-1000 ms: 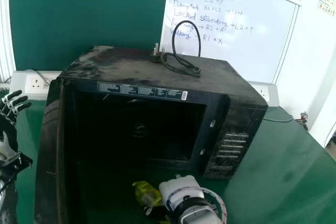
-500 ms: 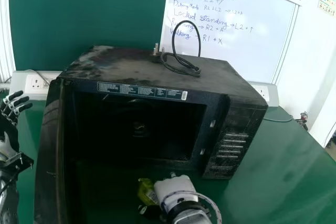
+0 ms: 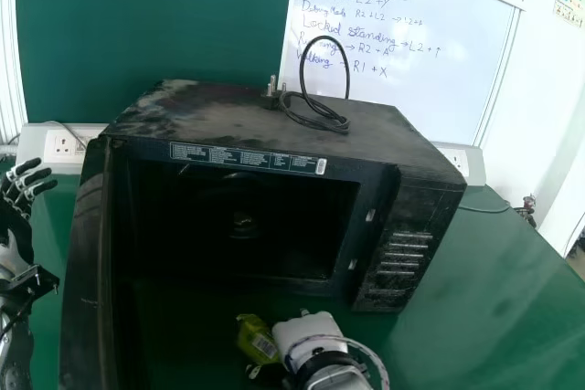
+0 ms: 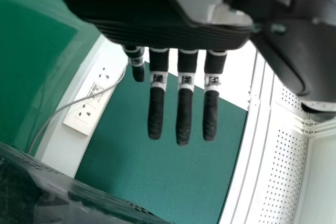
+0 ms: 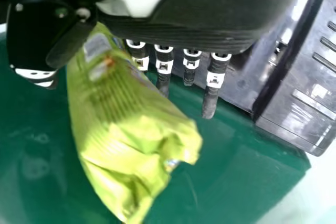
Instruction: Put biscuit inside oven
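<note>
At the bottom centre of the head view, my right hand is in front of the open black oven, with the yellow-green biscuit packet at its left side. In the right wrist view the packet hangs between the thumb and fingers of my right hand, partly hidden by the palm. The oven's door stands open on the left. My left hand is beyond the door at the left edge, its fingers straight; the left wrist view shows this hand holding nothing.
A black cable with a plug lies on top of the oven. The oven stands on a glossy green table. Wall sockets and a whiteboard are behind it.
My right hand first moved left and slightly up, then a little back right and down, with the packet tilting beside it. The left hand and the oven look unmoved.
</note>
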{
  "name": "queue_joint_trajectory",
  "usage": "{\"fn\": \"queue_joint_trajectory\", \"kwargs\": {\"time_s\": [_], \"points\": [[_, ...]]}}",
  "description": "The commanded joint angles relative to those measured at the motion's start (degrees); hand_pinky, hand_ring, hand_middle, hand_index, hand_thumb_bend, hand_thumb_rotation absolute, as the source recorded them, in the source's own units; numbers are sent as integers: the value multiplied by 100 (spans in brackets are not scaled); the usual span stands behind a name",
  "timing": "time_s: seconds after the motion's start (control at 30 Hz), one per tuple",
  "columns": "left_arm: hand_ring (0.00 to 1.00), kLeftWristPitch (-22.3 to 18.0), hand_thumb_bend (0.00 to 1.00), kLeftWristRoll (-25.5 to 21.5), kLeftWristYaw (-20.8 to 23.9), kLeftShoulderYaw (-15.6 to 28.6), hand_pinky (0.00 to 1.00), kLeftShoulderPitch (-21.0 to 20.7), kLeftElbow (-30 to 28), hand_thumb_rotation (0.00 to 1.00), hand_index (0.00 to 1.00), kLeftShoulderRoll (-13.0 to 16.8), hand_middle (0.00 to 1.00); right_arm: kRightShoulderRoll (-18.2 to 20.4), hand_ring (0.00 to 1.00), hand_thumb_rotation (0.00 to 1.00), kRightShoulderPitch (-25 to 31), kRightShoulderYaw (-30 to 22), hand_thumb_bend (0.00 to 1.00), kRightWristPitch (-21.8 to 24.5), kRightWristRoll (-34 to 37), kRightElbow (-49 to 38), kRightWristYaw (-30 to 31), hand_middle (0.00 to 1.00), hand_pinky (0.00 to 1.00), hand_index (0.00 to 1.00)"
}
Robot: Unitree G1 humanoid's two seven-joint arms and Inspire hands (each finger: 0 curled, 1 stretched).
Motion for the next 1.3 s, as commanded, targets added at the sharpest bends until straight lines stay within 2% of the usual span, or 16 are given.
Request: {"fn": "queue_joint_trajectory", "kwargs": {"time_s": [0.0, 0.2, 0.37, 0.57, 0.83, 1.27], "points": [[50, 6, 86, 41, -46, -22, 48, 18, -44, 95, 54, 19, 52, -67, 85, 26, -60, -78, 81, -36, 66, -61, 130, 90, 74, 88], [51, 41, 87, 47, -24, -20, 48, 9, -58, 95, 54, 29, 53, -180, 87, 25, 13, -244, 79, 11, 155, -111, 109, 91, 79, 88], [51, 51, 87, 20, -36, 0, 48, 3, -44, 95, 54, 39, 52, -274, 88, 22, 66, -362, 77, 29, 175, -142, 75, 92, 80, 90], [51, 52, 87, 12, -46, 0, 49, 3, -57, 95, 54, 44, 53, -411, 87, 24, 182, -381, 76, 14, 117, -125, -81, 92, 79, 91], [51, -31, 86, 37, -124, 10, 48, 0, -8, 96, 54, 50, 53, -279, 88, 29, 476, -282, 76, 259, -82, 92, -585, 92, 80, 91], [50, 144, 86, 3, -8, 0, 48, 7, -194, 96, 54, -2, 52, -279, 87, 29, 527, -259, 78, 289, 153, 254, -753, 91, 77, 89]]}}
